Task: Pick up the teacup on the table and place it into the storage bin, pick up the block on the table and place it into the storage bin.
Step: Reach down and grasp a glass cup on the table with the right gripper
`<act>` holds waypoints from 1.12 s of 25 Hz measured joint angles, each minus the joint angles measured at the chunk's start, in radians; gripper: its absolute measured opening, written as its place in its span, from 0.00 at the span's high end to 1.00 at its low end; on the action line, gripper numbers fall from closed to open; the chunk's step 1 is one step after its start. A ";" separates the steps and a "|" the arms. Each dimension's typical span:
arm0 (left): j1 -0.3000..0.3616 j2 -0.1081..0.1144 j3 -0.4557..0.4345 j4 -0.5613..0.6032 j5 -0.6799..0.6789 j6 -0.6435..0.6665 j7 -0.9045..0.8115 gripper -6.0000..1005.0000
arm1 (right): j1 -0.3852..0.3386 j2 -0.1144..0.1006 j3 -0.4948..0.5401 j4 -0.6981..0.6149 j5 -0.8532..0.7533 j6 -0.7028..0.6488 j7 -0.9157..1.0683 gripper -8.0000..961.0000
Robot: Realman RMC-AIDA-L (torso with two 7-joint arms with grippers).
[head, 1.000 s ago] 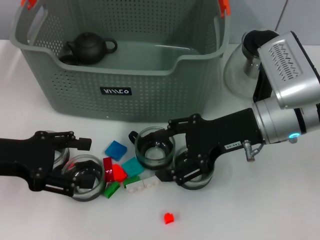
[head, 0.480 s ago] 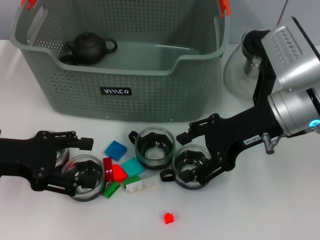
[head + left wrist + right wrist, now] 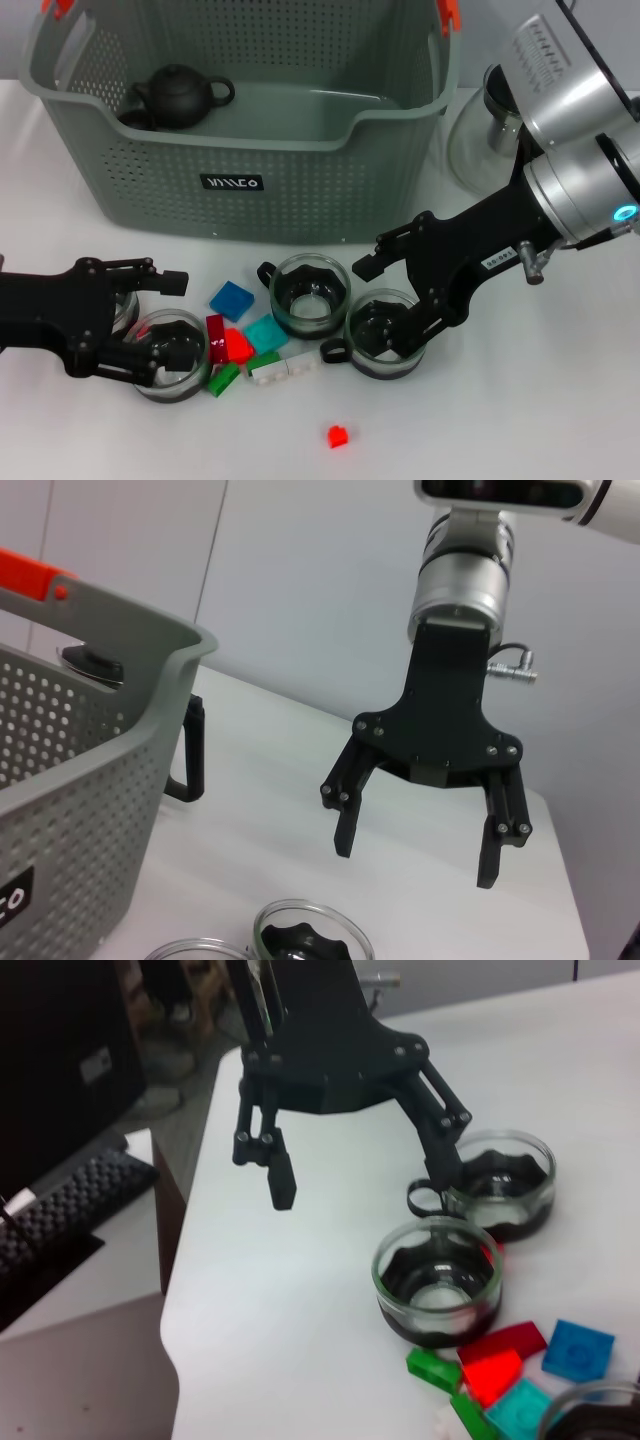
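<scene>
Several glass teacups stand on the white table in front of the storage bin [image 3: 240, 150]: one in the middle [image 3: 311, 295], one to its right [image 3: 383, 333] and two at the left [image 3: 172, 355], [image 3: 120, 310]. Coloured blocks lie between them, among them a blue one [image 3: 232, 299], a teal one [image 3: 266, 333] and a small red one [image 3: 338, 435] lying apart. My right gripper [image 3: 390, 305] is open, its near finger at the right teacup. My left gripper [image 3: 160, 325] is open over the two left teacups. In the right wrist view my left gripper [image 3: 365, 1175] has one finger at the farther teacup [image 3: 500, 1195].
A dark teapot [image 3: 180, 95] sits inside the bin. A glass pitcher [image 3: 490, 140] with a black lid stands to the right of the bin, behind my right arm. The table edge drops off beyond my left gripper in the right wrist view.
My right gripper has drawn back to the right, off the middle teacup, and now stands over the right teacup only. My left gripper has barely moved.
</scene>
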 joint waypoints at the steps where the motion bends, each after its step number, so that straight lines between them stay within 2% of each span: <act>1: 0.000 0.000 0.000 0.000 0.000 -0.003 0.000 0.06 | 0.005 0.001 -0.001 -0.009 -0.013 -0.003 0.012 0.02; 20: 0.004 -0.015 -0.039 0.004 0.005 -0.028 0.000 0.06 | 0.103 0.007 -0.063 -0.049 -0.215 -0.059 0.206 0.02; 28: 0.005 -0.023 -0.041 0.010 0.004 -0.029 0.000 0.06 | 0.135 0.013 -0.213 -0.038 -0.244 -0.033 0.237 0.02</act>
